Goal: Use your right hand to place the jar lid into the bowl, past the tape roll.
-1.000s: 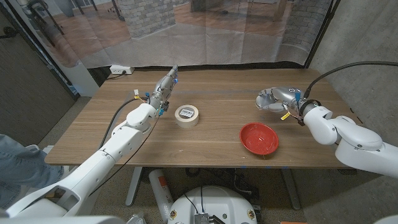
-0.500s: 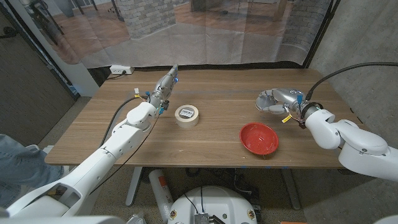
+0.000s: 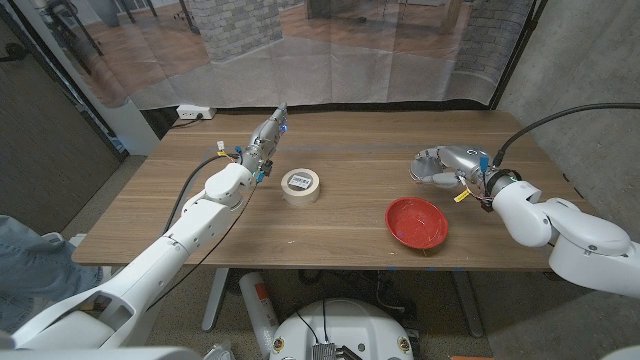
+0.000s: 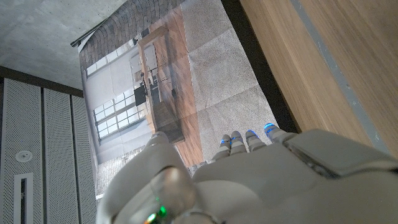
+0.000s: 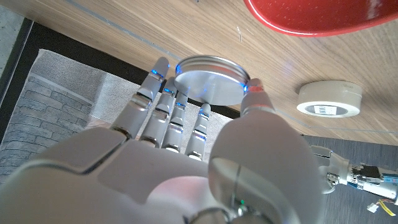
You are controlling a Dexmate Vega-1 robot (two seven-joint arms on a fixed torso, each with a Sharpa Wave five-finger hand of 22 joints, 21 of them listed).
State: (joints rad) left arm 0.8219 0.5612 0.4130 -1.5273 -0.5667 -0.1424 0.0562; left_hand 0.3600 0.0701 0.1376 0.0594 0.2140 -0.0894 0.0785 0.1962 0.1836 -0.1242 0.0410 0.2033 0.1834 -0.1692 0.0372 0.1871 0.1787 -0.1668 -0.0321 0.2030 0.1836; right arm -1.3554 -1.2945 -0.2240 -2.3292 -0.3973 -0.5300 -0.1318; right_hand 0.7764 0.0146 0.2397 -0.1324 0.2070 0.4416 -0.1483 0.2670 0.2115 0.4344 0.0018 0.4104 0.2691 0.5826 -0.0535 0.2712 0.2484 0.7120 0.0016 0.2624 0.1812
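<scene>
The wooden surface (image 3: pixel 350 200) is seen carrying two things, and a translucent curtain (image 3: pixel 330 50) is hung behind its far edge, with a white power strip (image 3: pixel 193 113) lying on the floor beyond the far left corner.

The red bowl (image 3: pixel 417 221) is set toward the near right part of the surface, upright and with nothing seen inside it. The tape roll (image 3: pixel 301 185) is laid flat near the middle, well apart from the bowl on its left side; in the right wrist view the tape roll (image 5: pixel 329 99) and the bowl's rim (image 5: pixel 311 18) are both seen beyond the lid.

The jar lid (image 3: pixel 432 167) is found above the far right of the surface, beyond the bowl, and is pinched by the right robot hand (image 3: pixel 452 163). In the right wrist view the lid (image 5: pixel 210 79) is seen held edge to edge between the thumb on one side and the fingertips (image 5: pixel 160 67) on the other. The right arm is brought in from the near right corner, bent at the elbow.

The left robot hand (image 3: pixel 263 138) is stretched along the far left of the surface, left of the tape roll, with its fingers extended straight and together, nothing being held.
</scene>
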